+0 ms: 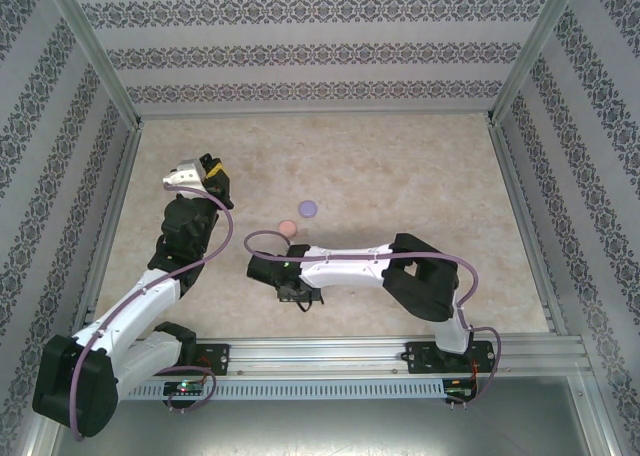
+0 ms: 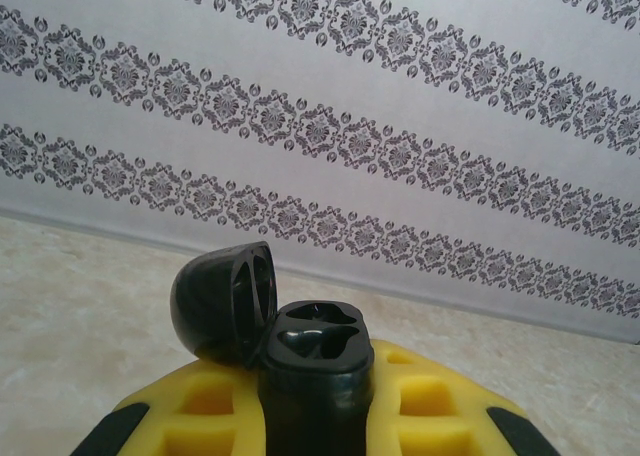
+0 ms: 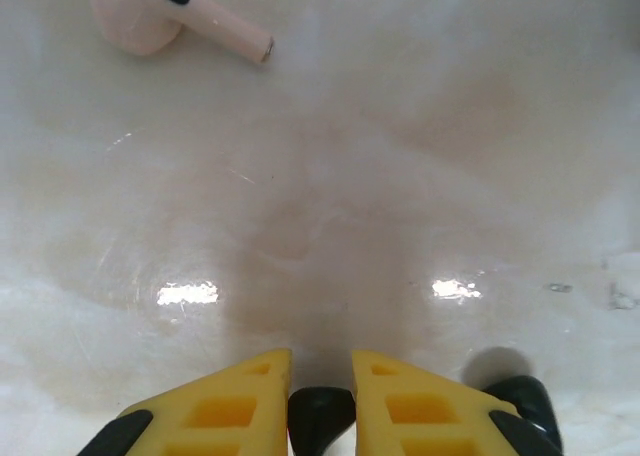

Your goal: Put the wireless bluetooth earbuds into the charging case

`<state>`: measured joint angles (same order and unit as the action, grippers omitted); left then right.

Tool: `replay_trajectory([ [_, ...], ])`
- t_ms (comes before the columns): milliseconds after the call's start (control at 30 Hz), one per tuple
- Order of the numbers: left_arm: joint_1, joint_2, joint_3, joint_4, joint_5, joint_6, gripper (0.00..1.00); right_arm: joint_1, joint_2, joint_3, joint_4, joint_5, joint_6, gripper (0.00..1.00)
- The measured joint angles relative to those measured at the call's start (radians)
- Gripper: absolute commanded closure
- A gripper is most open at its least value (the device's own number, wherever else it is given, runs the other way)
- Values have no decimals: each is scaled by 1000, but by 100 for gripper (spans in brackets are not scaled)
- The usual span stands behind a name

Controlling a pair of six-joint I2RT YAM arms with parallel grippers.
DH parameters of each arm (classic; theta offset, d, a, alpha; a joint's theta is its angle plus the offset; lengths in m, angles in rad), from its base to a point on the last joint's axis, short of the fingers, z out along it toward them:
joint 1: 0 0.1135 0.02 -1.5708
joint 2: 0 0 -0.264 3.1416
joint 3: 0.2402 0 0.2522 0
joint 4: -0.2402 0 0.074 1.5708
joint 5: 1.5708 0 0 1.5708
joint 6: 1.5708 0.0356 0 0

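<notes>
A black charging case (image 2: 312, 348) is held upright by the left gripper (image 2: 315, 411), whose yellow fingers (image 2: 205, 408) are closed on its sides. Its lid (image 2: 222, 301) is flipped open to the left, and two hollow seats are seen inside, both bare. A pink round case (image 1: 287, 227) is seen from above on the table (image 1: 420, 176), and a purple round case (image 1: 308, 208) is set just behind it and a little to its right; what is in these two cannot be told. The left gripper (image 1: 203, 172) is seen well to the left of the pink round case and raised off the table, while the right gripper (image 1: 298, 294) is pointed down just in front of it. In the right wrist view the right gripper (image 3: 320, 371) is nearly closed, and a small black earbud (image 3: 320, 414) seems to be pinched between its fingers (image 3: 235, 396). One pink earbud (image 3: 170, 14) is seen lying flat on the table beyond those fingers, too small to be made out from above. A dark round shape (image 3: 520, 398) beside the right finger cannot be named. Three cases are counted, and two earbuds are counted for sure.
</notes>
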<state>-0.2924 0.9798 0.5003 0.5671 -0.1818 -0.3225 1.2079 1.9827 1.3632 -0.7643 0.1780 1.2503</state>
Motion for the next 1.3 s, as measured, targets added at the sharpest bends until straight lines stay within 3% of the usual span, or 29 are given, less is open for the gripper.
replay_trajectory([
  [233, 0, 15, 0, 2, 18, -8, 100, -50, -105, -34, 32, 38, -53, 80],
  [533, 0, 82, 0, 9, 114, -3, 100, -286, -243, -101, 121, 87, -233, 79],
  [900, 0, 301, 53, 83, 463, 91, 100, -581, -351, -210, 344, 58, -497, 79],
  [1100, -2, 429, 73, 210, 673, 159, 100, -658, -375, -225, 433, 2, -583, 79],
  [1300, -39, 505, 80, 288, 780, 252, 100, -709, -417, -227, 491, -56, -640, 79],
])
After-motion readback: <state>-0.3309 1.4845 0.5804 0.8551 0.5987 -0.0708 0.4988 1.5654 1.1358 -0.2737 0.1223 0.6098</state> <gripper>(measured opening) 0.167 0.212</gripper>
